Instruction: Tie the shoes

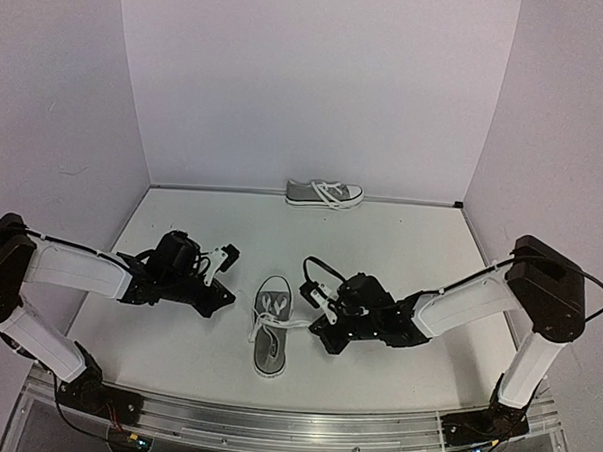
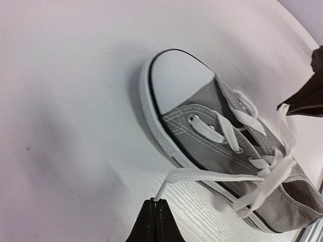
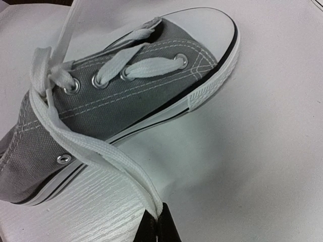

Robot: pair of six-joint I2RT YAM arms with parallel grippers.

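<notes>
Your left gripper is clamped shut on the very tip of the left lace, just off the left side of the near shoe. From the pinch, the flat white lace rises a little. It then runs across to the crossed laces over the shoe's tongue.

Your right gripper is also pinched closed, on the right lace, just off the same shoe's right side. That lace climbs from the fingertips, passes over the grey canvas and joins the lacing near the upper eyelets.

The near shoe lies between the two grippers, sole down on the white table. Its white toe cap points away from the arm bases. The far shoe rests well beyond the near shoe's toe, side-on against the back wall. You cannot tell from here whether it is tied.

Expect the laces to be light, limp and flat. They likely hold no shape, so any loop probably sags once freed. The shoe looks small and light, so a hard one-sided pull may drag or tip it on the smooth table. Balance the tension between both arms. The tips suit pulling. For forming loops, a hold nearer the eyelets should give better control.
</notes>
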